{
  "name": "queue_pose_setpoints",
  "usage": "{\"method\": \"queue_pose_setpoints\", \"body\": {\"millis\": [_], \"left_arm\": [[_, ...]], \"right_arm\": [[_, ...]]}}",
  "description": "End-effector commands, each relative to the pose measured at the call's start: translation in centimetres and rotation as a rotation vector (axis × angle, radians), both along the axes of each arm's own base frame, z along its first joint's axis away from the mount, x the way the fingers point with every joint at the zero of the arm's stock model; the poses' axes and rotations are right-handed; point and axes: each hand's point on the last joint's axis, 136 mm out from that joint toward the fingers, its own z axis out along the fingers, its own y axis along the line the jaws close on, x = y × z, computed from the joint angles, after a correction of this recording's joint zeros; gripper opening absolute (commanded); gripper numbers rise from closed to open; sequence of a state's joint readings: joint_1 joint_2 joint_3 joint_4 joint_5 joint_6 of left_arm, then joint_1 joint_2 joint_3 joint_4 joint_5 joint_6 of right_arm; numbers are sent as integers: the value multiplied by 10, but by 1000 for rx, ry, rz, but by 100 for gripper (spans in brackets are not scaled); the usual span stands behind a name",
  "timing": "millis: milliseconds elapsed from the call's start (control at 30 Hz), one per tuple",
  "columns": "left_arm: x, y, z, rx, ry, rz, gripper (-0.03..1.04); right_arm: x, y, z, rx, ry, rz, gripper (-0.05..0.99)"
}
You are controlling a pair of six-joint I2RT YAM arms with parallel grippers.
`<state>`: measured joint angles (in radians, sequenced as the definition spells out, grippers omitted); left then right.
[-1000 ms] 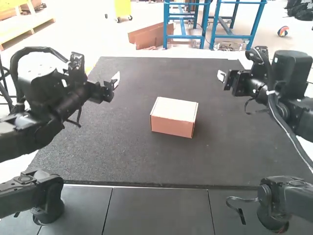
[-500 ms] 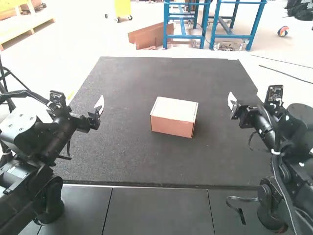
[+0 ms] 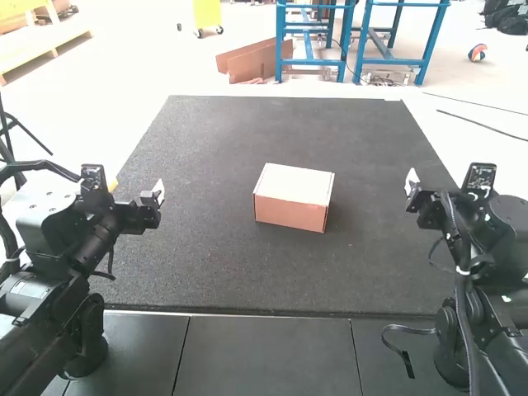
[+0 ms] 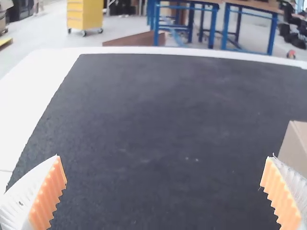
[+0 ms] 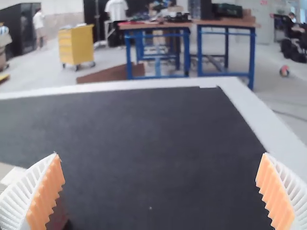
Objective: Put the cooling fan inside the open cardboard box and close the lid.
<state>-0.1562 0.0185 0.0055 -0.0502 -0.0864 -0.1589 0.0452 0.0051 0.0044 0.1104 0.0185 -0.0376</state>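
Tabletop's black mat [image 3: 247, 148]: nothing on it has shifted.

Both arms have backed off and dropped in the last second:
- left arm [image 3: 62, 235] went from raised, at the box's 10 o'clock, to low and tucked toward its base. The left gripper [image 3: 153, 200] now sits at the box's 9 o'clock, well apart from it.
- right arm [image 3: 487, 239] mirrored that, from 2 o'clock down to 3 o'clock. The right gripper [image 3: 415, 194] is also well apart from the box.

Cardboard box [image 3: 293, 196] is at the mat's centre, in the same spot and pose. Its lid is down flat and nothing is touching it. The left wrist view catches one of its corners [image 4: 295, 143] just past one finger.

Jaws are spread wide on both grippers with nothing between them, and the orange pads [image 4: 48, 196] [image 5: 274, 191] are bare.

Cooling fan: my read is that it's inside the box, given the shut lid and empty jaws. I can't confirm it from here.

You're looking at a retreat to rest, not a new approach. I'd call the task done or as good as done. If you want certainty, check that the lid is fully seated along its 6 o'clock edge. It looks flush, but the flap seam is too small to tell.
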Motion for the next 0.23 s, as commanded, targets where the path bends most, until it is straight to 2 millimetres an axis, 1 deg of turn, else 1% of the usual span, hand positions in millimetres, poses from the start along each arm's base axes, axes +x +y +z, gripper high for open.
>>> {"method": "queue_pose_setpoints", "body": {"millis": [0, 100, 200], "left_arm": [[0, 5, 1, -21, -13, 25, 96], [0, 8, 2, -19, -15, 37, 96], [0, 12, 2, -13, -18, 52, 96]], "right_arm": [[0, -8, -8, 37, 30, -40, 92], [-1, -8, -20, 83, 76, -43, 92], [-1, -9, -22, 88, 85, -45, 92]]}}
